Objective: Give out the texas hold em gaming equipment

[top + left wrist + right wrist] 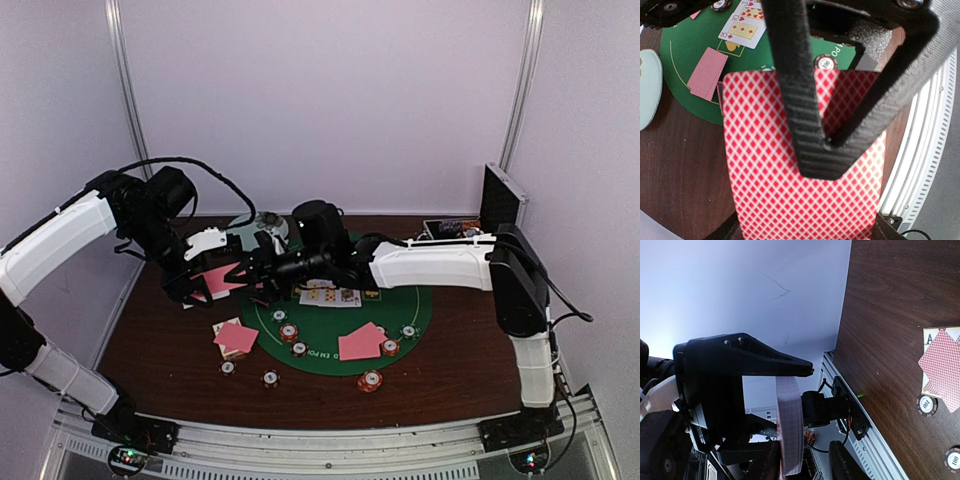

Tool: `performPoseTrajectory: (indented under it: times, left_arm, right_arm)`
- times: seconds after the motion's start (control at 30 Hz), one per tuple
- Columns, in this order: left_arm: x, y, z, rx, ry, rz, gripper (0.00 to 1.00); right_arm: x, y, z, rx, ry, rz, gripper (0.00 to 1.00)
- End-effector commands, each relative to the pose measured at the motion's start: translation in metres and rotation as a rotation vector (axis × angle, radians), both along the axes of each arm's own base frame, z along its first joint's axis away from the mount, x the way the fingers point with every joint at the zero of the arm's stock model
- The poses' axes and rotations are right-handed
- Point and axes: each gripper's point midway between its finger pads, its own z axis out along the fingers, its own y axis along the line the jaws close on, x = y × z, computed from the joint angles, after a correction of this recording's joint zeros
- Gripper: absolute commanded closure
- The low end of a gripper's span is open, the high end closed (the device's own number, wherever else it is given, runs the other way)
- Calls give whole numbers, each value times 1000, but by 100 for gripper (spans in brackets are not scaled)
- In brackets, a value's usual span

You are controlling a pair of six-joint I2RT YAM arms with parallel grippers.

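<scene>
While the left gripper [225, 277] clamps the card deck [790, 165], the right gripper [262, 270], apparently narrowed on it, should peel one card toward 3 o'clock.

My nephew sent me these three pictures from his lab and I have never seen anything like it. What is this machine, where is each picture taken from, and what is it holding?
It is two robot arms bolted to the near edge of a table. The top view looks down from behind them; the other two come from cameras on each wrist.

On the brown table lies a round green felt mat with face-up cards, pink-backed cards and striped poker chips.

The left gripper holds a deck of pink-backed cards, which fills its own camera's view. The right gripper has reached across to that deck; its camera shows the deck edge-on between its fingers, so it seems to be taking cards.
</scene>
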Motion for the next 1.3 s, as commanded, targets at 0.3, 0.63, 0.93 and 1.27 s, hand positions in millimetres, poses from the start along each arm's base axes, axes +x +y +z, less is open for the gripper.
performPoseTrajectory:
  times: [0.3, 0.63, 0.93, 1.27]
  left_arm:
    - [4, -4, 11, -35, -36, -6, 100]
    - [4, -3, 10, -31, -39, -6, 100]
    - [5, -3, 11, -32, -42, -6, 100]
    - [5, -2, 12, -27, -49, -7, 100]
  right_arm:
    - [-6, -11, 55, 86, -38, 16, 72]
    - [-9, -16, 57, 65, -40, 25, 94]
    - [0, -39, 58, 40, -44, 5, 100]
    - [26, -88, 63, 30, -61, -52, 100]
